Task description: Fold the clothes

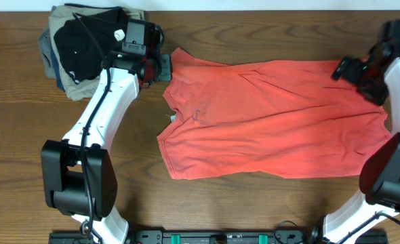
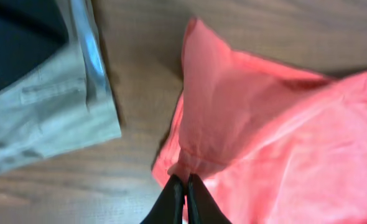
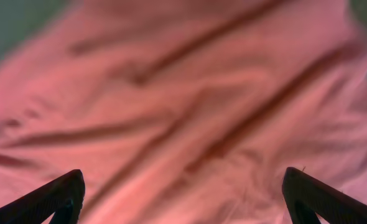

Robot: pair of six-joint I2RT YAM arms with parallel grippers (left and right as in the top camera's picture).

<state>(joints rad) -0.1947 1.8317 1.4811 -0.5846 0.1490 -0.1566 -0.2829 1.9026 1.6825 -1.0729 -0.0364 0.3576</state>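
The red-orange T-shirt [image 1: 268,118] lies spread across the middle of the table, plain side up, its lettering hidden and a small white neck tag at its left edge. My left gripper [image 1: 161,68] is at the shirt's far left corner, shut on a pinch of the fabric [image 2: 186,176]; the sleeve [image 2: 214,106] bunches up from the jaws. My right gripper [image 1: 352,71] is over the shirt's far right corner, open, its two fingers wide apart above the wrinkled cloth [image 3: 183,124] and holding nothing.
A pile of folded garments, black [image 1: 85,41] on top of khaki [image 1: 71,85] and blue, sits at the far left corner. The khaki garment [image 2: 46,112] lies just left of the held sleeve. Bare wooden table [image 1: 24,135] surrounds the shirt.
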